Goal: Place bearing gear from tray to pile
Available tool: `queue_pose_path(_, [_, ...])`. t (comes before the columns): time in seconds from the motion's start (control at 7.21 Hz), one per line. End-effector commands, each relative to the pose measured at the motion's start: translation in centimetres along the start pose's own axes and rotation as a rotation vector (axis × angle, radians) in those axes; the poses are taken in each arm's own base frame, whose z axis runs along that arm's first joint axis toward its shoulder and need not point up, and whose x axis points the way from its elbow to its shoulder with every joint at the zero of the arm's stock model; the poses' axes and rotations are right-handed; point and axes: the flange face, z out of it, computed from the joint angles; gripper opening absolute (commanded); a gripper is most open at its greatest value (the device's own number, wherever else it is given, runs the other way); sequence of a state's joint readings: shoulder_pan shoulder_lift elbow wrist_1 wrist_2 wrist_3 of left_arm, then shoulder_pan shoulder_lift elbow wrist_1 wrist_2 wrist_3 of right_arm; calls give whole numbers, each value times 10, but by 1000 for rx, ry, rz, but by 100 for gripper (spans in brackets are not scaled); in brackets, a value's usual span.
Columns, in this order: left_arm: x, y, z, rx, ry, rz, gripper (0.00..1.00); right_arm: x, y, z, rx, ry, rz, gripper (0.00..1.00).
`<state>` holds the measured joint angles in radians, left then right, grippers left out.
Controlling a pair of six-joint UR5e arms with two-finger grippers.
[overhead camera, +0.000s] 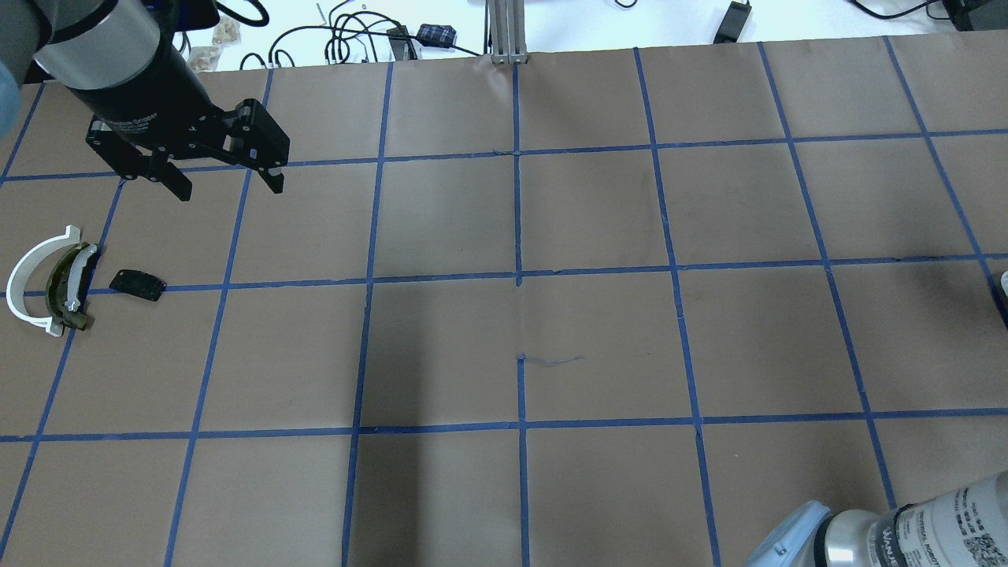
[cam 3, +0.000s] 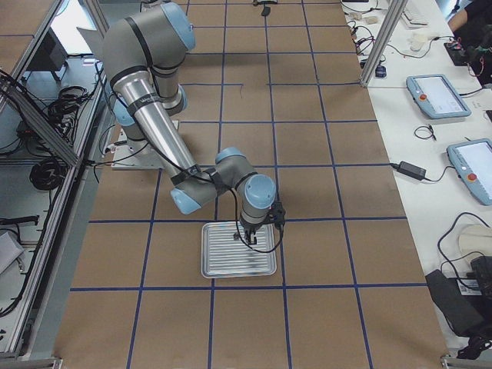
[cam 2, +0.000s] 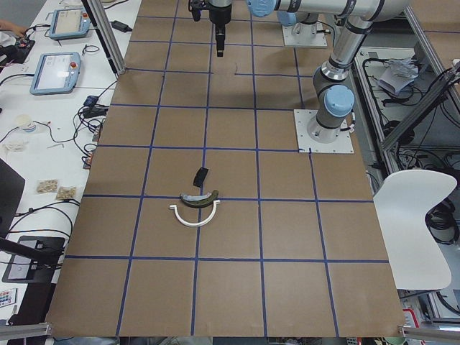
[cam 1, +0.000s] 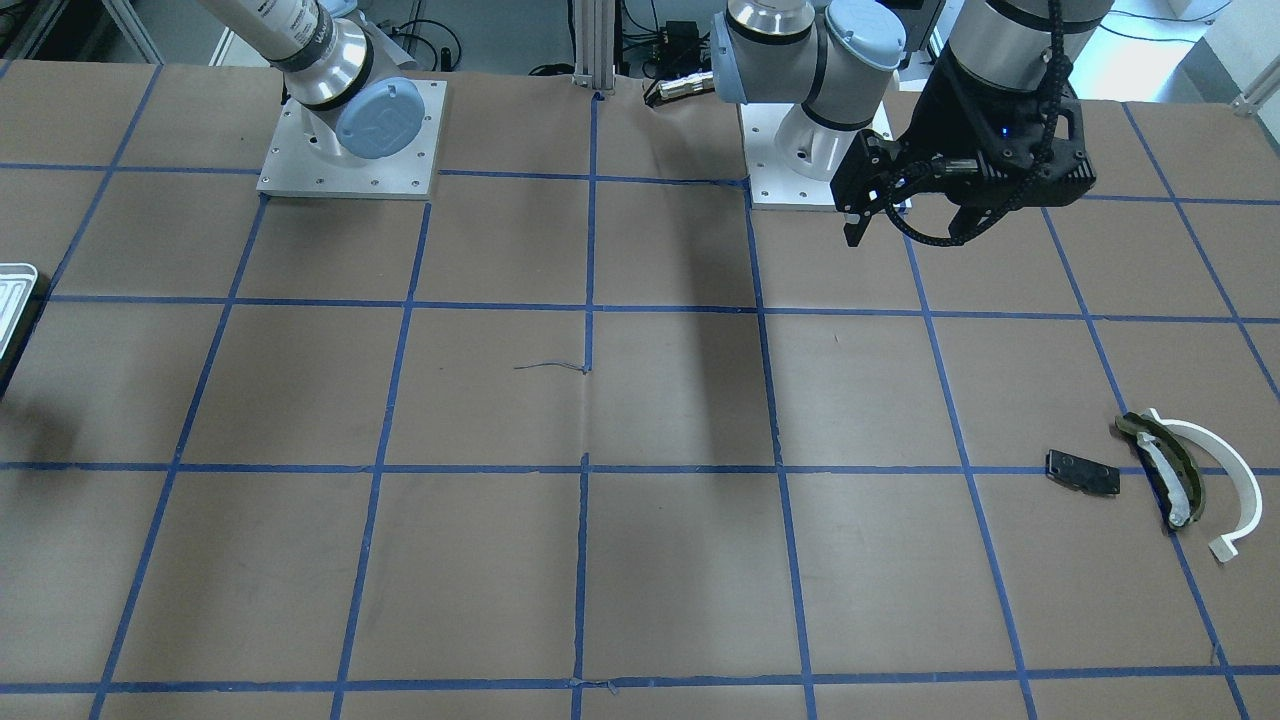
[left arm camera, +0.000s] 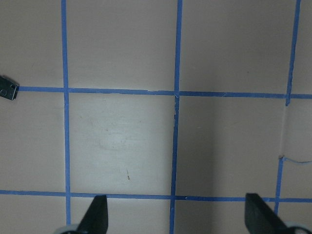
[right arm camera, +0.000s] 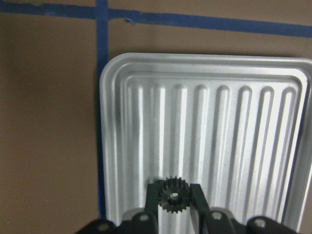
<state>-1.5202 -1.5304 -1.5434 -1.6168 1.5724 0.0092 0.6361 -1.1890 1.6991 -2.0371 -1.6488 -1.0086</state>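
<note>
One bearing gear (right arm camera: 171, 194) sits pinched between the right gripper's (right arm camera: 171, 204) fingers over the tray (right arm camera: 219, 122). We should lift straight up with a firm squeeze, then carry it across to the pile (overhead camera: 67, 287), near which the left gripper (overhead camera: 231, 189) hangs wide open.

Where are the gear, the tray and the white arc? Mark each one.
gear (right arm camera: 171, 204): right wrist view, toothed face just below its bore.
tray (right arm camera: 204, 126): right wrist view, bare ridged floor.
white arc (cam 1: 1243, 470): front-facing view, middle of its curve.
</note>
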Motion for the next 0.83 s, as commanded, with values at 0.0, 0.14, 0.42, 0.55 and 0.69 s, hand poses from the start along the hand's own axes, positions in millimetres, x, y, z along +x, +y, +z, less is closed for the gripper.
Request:
queue_pose_path(0.0, [0, 0, 0, 0, 0, 0, 100, -105, -28, -79, -13, -9, 36, 0])
queue_pose_path(0.14, [0, 0, 1, -2, 0, 0, 100, -162, -47, -103, -13, -1, 57, 0])
queue_pose_path(0.42, [0, 1, 0, -2, -1, 0, 100, -301, -75, -139, -15, 12, 98, 0])
queue_pose_path(0.55, [0, 2, -1, 1, -2, 0, 100, -368, -89, -141, -8, 27, 109, 0])
queue_pose_path(0.69, [1, 5, -5, 6, 2, 2, 100, -436, -100, -134, -10, 36, 84, 0])
